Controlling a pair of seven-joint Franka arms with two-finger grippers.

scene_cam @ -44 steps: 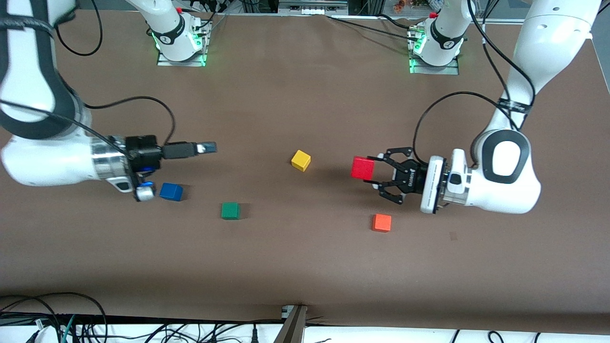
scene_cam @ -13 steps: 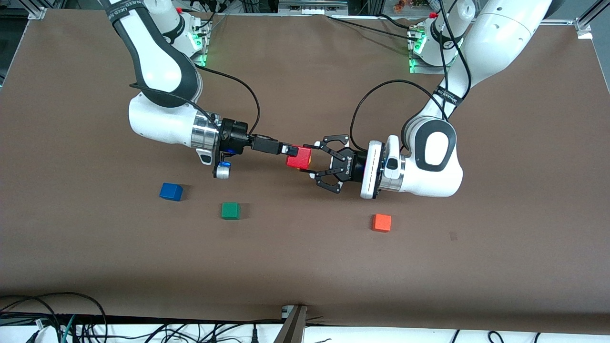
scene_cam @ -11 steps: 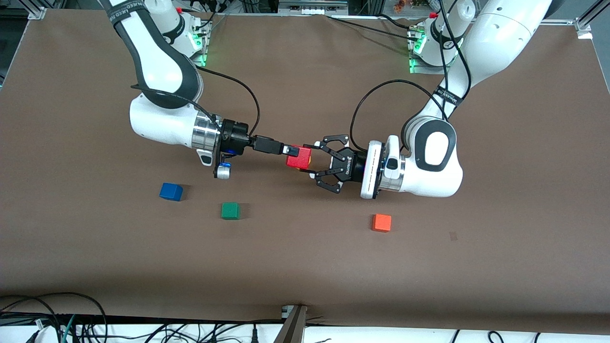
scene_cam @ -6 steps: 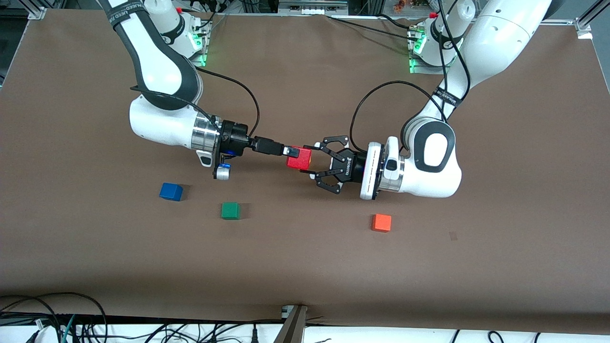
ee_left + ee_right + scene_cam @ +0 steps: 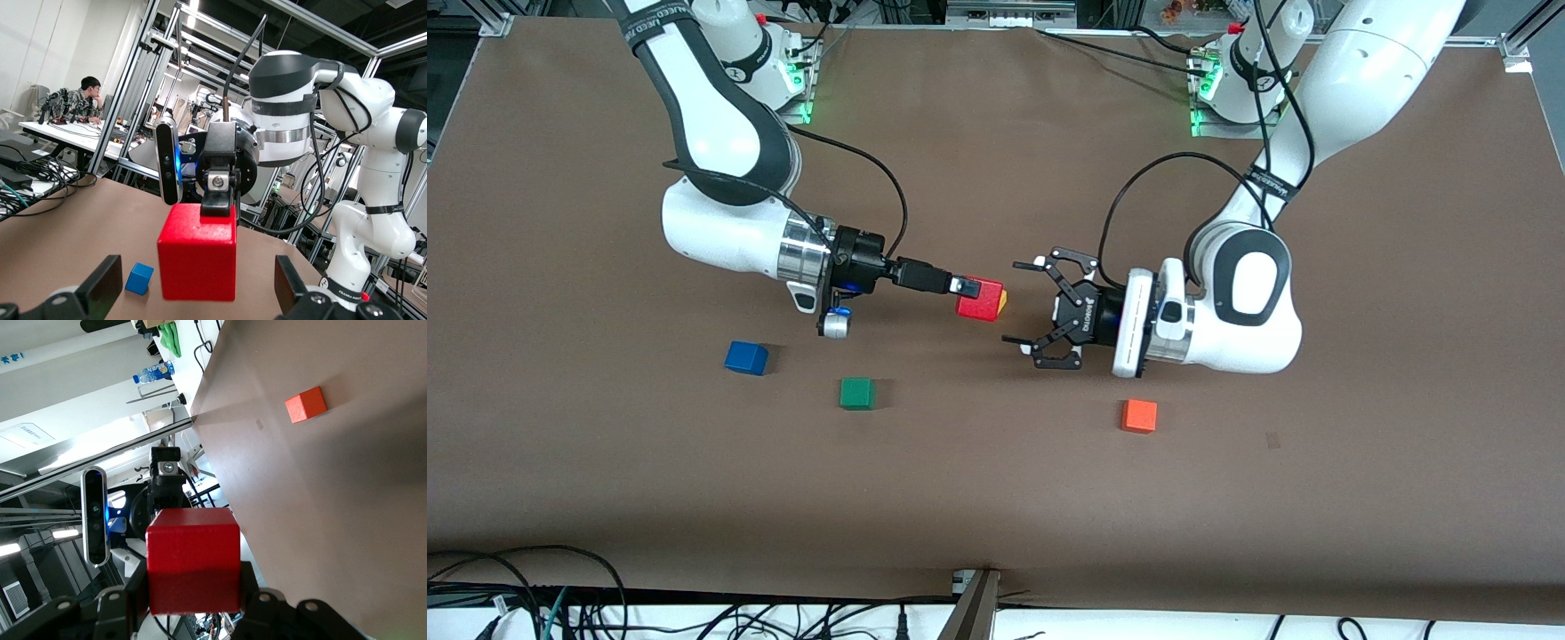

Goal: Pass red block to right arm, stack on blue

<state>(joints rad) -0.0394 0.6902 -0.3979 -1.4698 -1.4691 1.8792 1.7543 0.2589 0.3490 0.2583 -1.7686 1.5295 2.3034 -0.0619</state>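
Fingers of the right gripper [image 5: 960, 286] were clamped on the red block [image 5: 979, 299], holding it in the air over the middle of the table [image 5: 996, 498], high above a yellow cube [image 5: 1002, 302]. Spread wide and empty, the left gripper [image 5: 1024, 301] hung just beside the block, apart from it. That block looked light, rigid and smooth-faced with crisp edges; 2 opposite flat faces seemed the safest hold. Its target, the blue cube [image 5: 746, 357], sat toward the right arm's end, beside a green cube [image 5: 856, 393]; an orange cube [image 5: 1139, 415] lay under the left arm.
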